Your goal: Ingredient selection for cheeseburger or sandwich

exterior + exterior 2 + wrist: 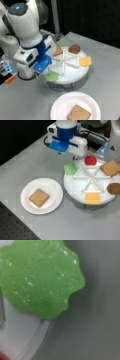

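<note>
The gripper (71, 161) hung low over the green lettuce (70, 169), and whether its fingers were apart or together could not be told. The lettuce sat at the edge of the divided white tray (82, 187), overhanging the rim in the wrist view (41, 277). Risk, as judged: a nudge could tip it onto the table. 1 toast square (38, 197) lay on the paper plate (53, 188); tomato (90, 160), cheese (92, 198), patty (114, 188) and the 2nd toast (110, 167) sat in the tray.
</note>
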